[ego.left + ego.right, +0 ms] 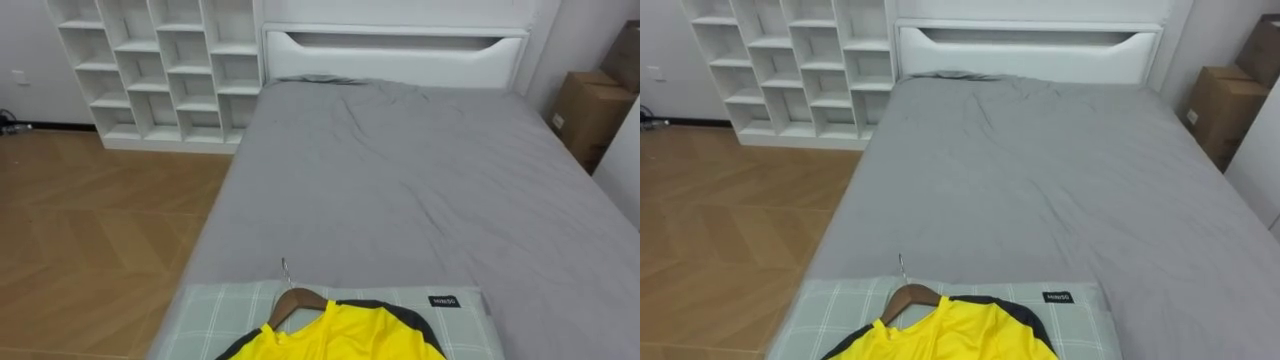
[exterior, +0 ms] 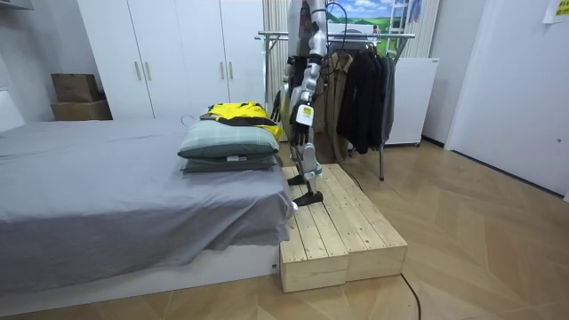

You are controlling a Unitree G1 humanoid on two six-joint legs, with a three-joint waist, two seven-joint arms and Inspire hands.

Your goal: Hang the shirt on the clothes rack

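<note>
**A:** so where's the yellow shirt (image 1: pixel 340 335) sitting?

**B:** It's lying on the pillow (image 1: pixel 215 305) at the foot of the bed (image 1: pixel 400 180). It's already on its wooden hanger (image 1: pixel 297 298), with the hook pointing up the bed. I'm guessing it's staged there so the hook is easy to grab.

**A:** and the robot?

**B:** It's standing on the wooden platform (image 2: pixel 342 231) right against the bed's foot. Its left hand (image 2: pixel 302 117) is hanging at its side, and honestly I can't tell if it's open or closed. The clothes rack (image 2: pixel 356 36) is waiting beyond the platform, away from the bed, so I'm expecting a turn after the pickup.
</note>
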